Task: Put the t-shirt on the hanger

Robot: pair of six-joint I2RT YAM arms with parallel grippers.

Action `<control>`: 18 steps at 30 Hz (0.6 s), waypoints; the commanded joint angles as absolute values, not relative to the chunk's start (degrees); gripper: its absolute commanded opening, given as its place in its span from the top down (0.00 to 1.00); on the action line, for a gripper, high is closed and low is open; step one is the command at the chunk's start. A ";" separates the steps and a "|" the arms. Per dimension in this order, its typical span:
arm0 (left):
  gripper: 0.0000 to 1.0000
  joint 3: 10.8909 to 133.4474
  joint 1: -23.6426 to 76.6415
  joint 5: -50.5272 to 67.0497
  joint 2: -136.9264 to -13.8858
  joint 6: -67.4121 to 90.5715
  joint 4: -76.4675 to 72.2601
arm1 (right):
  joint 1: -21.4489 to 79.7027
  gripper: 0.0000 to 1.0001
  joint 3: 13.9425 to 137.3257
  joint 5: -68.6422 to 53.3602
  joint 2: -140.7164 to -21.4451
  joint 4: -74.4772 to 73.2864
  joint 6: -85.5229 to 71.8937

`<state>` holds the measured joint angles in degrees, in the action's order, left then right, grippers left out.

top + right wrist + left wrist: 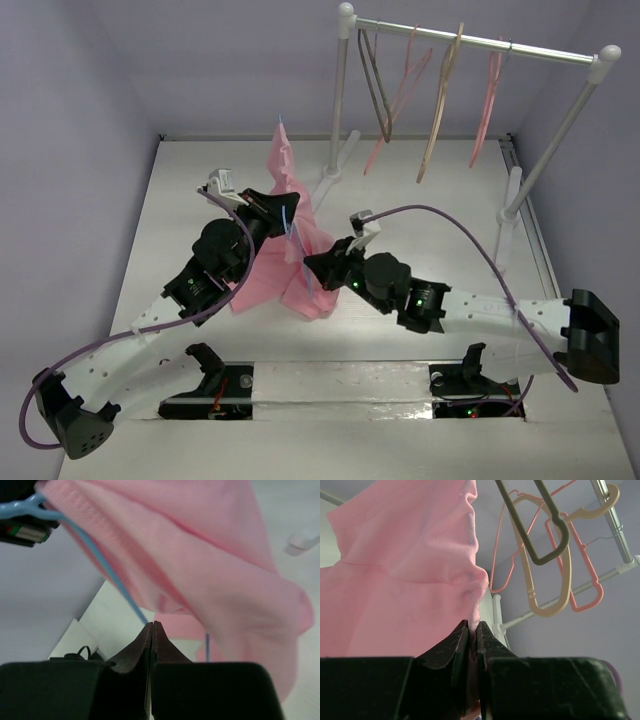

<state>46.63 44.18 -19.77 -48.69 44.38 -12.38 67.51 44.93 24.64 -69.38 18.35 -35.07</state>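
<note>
Nearest you, your right end effector (151,625) has its fingers pressed together, empty, in front of the thin blue wire of the hanger (116,586), which climbs up and left from the tips. The t-shirt (210,565) drapes over that wire just above and beyond them. Your left end effector (473,626) is clamped on a pinch of the shirt's pink fabric, and the rest of the cloth spreads up and left of the tips. The top camera gives you both tips at the garment over the middle of the surface (175,190), the left one on its left side and the right one at its lower right. The shirt stands bunched in a tall raised fold, its lower edges down near the surface. Only the right wrist view shows you the wire passing behind the fingers; from overhead the hanger is just short blue slivers against the pink. Only the left wrist view shows the fabric pinch close up. Far back, the white rack (540,51) carries a dark hanger (374,90), salmon hangers (403,100) and a tan hanger (438,100).
</note>
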 commanded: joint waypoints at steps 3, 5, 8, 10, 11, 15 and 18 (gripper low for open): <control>1.00 49.13 43.95 -19.95 -47.64 43.86 -14.85 | 69.35 0.99 49.31 25.04 -75.58 19.42 -34.37; 1.00 49.04 43.95 -19.51 -47.20 43.86 -14.50 | 69.35 0.90 49.57 25.93 -76.46 20.30 -33.93; 1.00 48.52 43.95 -19.16 -46.67 44.21 -14.41 | 69.35 0.77 50.27 28.55 -77.78 19.43 -33.58; 1.00 48.25 43.95 -19.07 -46.41 44.47 -14.41 | 69.35 0.73 50.01 30.05 -77.70 19.77 -33.40; 1.00 48.08 43.95 -19.07 -46.32 44.47 -14.33 | 69.35 0.71 49.84 30.32 -77.70 20.12 -33.31; 1.00 47.29 43.95 -18.46 -46.06 45.26 -15.20 | 69.35 0.67 50.53 30.06 -79.18 20.21 -32.96; 1.00 46.85 43.95 -18.02 -45.88 45.70 -15.56 | 69.35 0.65 51.33 30.15 -80.42 20.56 -33.22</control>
